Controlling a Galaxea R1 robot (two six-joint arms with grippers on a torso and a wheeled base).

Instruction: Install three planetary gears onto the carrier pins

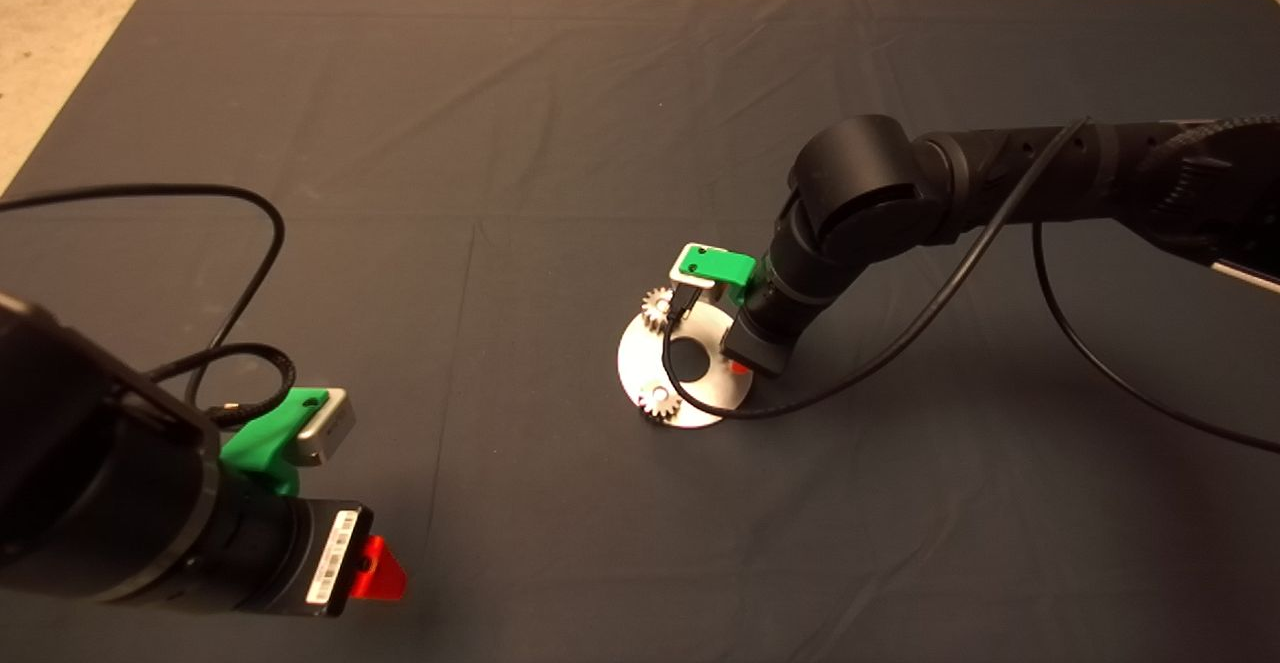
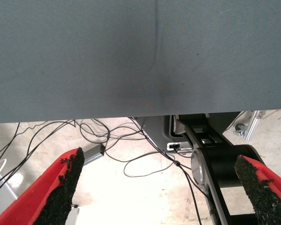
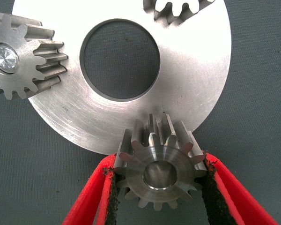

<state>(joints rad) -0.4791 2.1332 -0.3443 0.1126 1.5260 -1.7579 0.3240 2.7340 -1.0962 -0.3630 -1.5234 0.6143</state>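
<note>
Right fingers (image 3: 214, 197): both black pads are clamped on the sides of the third gear (image 3: 160, 168), bore facing up.
Right gripper (image 3: 160, 187): it hangs low over the near edge of the disc (image 3: 196, 79), on the side facing the right arm.
Third gear: it sits over the disc's rim; I cannot tell whether its bore is already on a pin, since the gear hides that spot.
Other gears: one (image 3: 23, 58) sits on its pin (image 3: 6, 57) at the rim, and another (image 3: 180, 9) shows only partly at the far rim.
Risk, alignment: if the bore is off the pin, pressing down would likely jam or tilt the gear.
Risk, release: opening while it is tilted could let it slide off onto the mat (image 3: 257, 93).
Risk, disc: a sideways push might shift the loose disc.
Left gripper (image 2: 157, 187): parked at the mat's lower left, fingers spread with nothing between them.
</note>
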